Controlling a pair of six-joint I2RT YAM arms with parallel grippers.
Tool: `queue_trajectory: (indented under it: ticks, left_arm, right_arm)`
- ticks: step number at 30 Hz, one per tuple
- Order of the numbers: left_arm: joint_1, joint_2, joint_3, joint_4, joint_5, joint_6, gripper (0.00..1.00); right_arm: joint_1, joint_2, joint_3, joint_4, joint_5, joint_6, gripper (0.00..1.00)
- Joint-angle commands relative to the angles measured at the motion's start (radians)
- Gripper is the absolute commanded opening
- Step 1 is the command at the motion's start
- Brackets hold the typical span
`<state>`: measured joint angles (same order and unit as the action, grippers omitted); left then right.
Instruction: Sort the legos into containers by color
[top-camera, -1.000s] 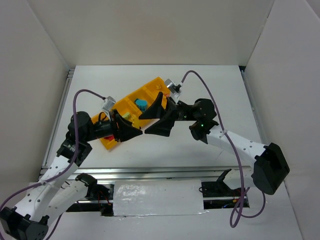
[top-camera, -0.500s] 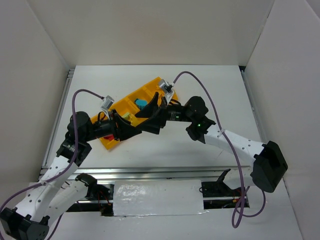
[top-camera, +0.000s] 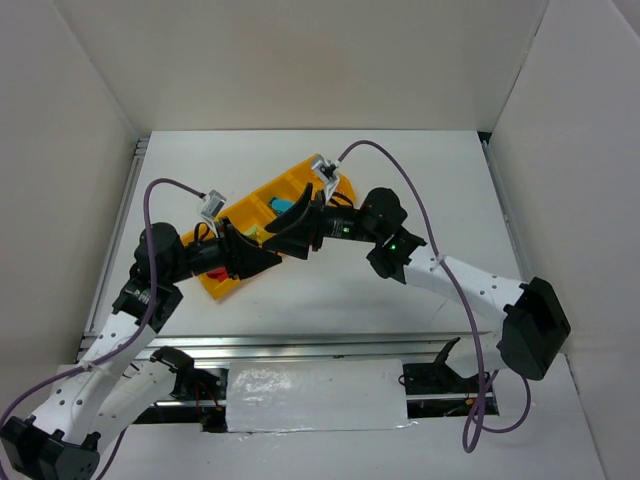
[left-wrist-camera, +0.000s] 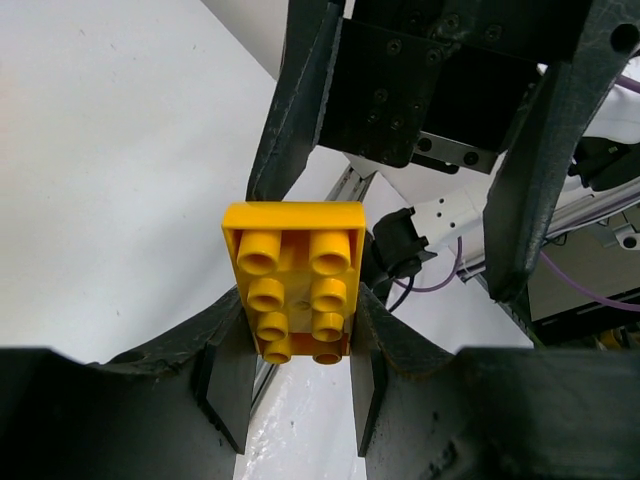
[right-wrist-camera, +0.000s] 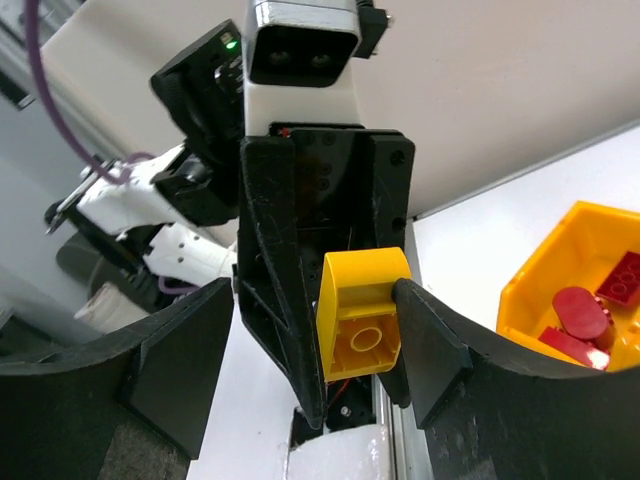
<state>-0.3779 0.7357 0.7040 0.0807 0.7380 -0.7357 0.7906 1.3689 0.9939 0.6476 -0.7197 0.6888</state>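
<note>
Brick (left-wrist-camera: 295, 285) clamped in left hand (left-wrist-camera: 298, 345) — right hand (right-wrist-camera: 313, 292) spread

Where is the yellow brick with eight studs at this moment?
In the left wrist view the yellow brick sits centre frame, clamped in the left gripper's jaws, with the open right gripper facing it just beyond.

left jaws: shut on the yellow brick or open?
Shut on the brick: in the left wrist view the left gripper's jaws press its two sides. Right gripper is open.

Left tool (left-wrist-camera: 300, 345), lego (left-wrist-camera: 296, 270) within right tool (right-wrist-camera: 315, 305)
</note>
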Motion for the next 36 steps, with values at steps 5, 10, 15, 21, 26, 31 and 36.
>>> queue_trajectory:
  ticks: [5,10,15,21,26,31,36]
  left_arm:
    - [-0.024,-0.016,0.043,0.079,0.074,0.038,0.00]
    - [-0.024,-0.013,0.042,0.082,0.063,0.039,0.00]
    - [-0.024,-0.009,0.043,0.099,0.072,0.033,0.00]
    - [-0.024,0.001,0.031,0.145,0.115,0.012,0.00]
    - [-0.024,-0.004,0.015,0.160,0.135,0.007,0.00]
    - [-0.024,-0.001,0.009,0.149,0.132,0.016,0.00]
    - [-0.024,0.005,0.009,0.131,0.116,0.028,0.08]
  right_arm:
    - [0.018,-0.094,-0.035,-0.246,0.337,-0.121,0.76]
    - [0.016,-0.143,-0.075,-0.235,0.318,-0.118,0.76]
    - [0.012,-0.131,-0.083,-0.180,0.208,-0.103,0.78]
    - [0.013,-0.018,-0.026,0.012,-0.093,0.000,0.77]
    - [0.013,0.012,-0.008,0.072,-0.103,0.041,0.73]
    - [0.012,0.010,0.005,0.070,-0.092,0.032,0.57]
    - [0.013,0.002,-0.008,0.096,-0.096,0.038,0.00]
